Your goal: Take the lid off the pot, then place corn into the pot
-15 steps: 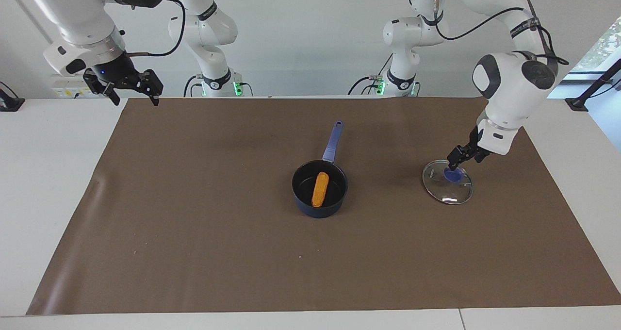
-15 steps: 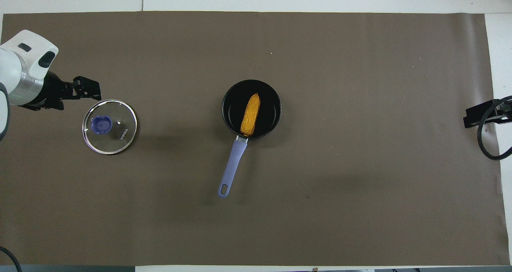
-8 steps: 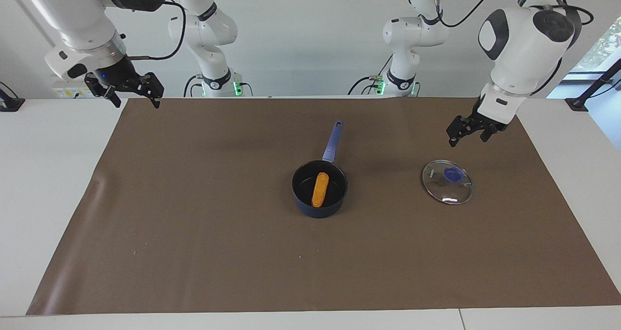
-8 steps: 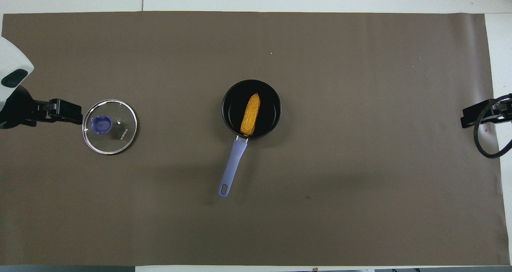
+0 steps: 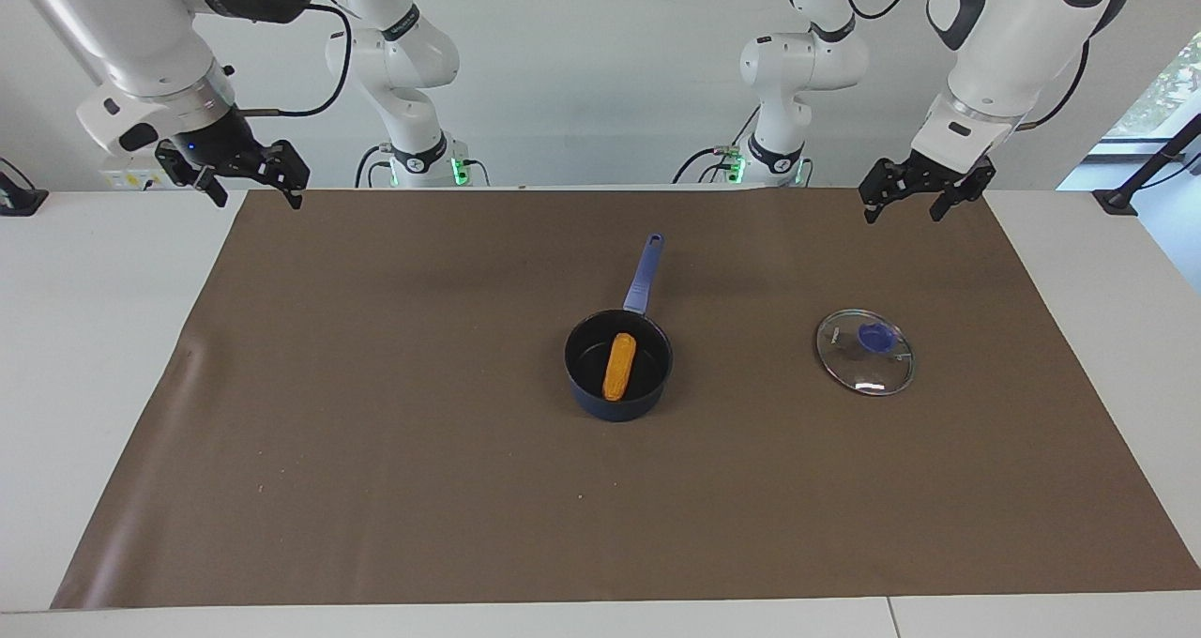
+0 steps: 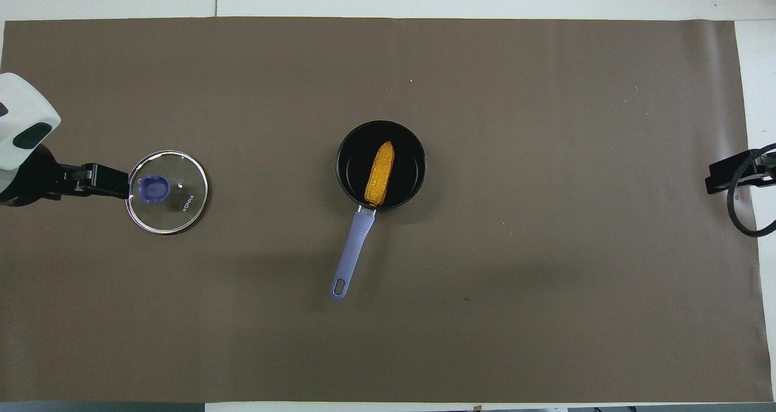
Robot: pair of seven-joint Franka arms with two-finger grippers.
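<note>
The pot (image 5: 615, 409) stands open in the middle of the brown mat, its blue handle (image 5: 644, 274) pointing toward the robots. The corn (image 5: 618, 366) lies inside it, also seen in the overhead view (image 6: 379, 174) within the pot (image 6: 341, 167). The lid (image 5: 868, 368) lies flat on the mat toward the left arm's end, knob (image 5: 876, 337) up, and shows in the overhead view (image 6: 176, 203). My left gripper (image 5: 903, 214) is open and empty, raised high over the mat near the lid. My right gripper (image 5: 260, 200) is open and empty, raised at the right arm's end.
The brown mat (image 5: 375, 432) covers most of the white table (image 5: 94, 338). In the overhead view the left gripper (image 6: 118, 180) shows beside the lid's rim and the right gripper (image 6: 716, 179) shows at the mat's end.
My left gripper has risen, drawing back toward the robots. The lid stays on the mat. The right gripper has barely shifted.
</note>
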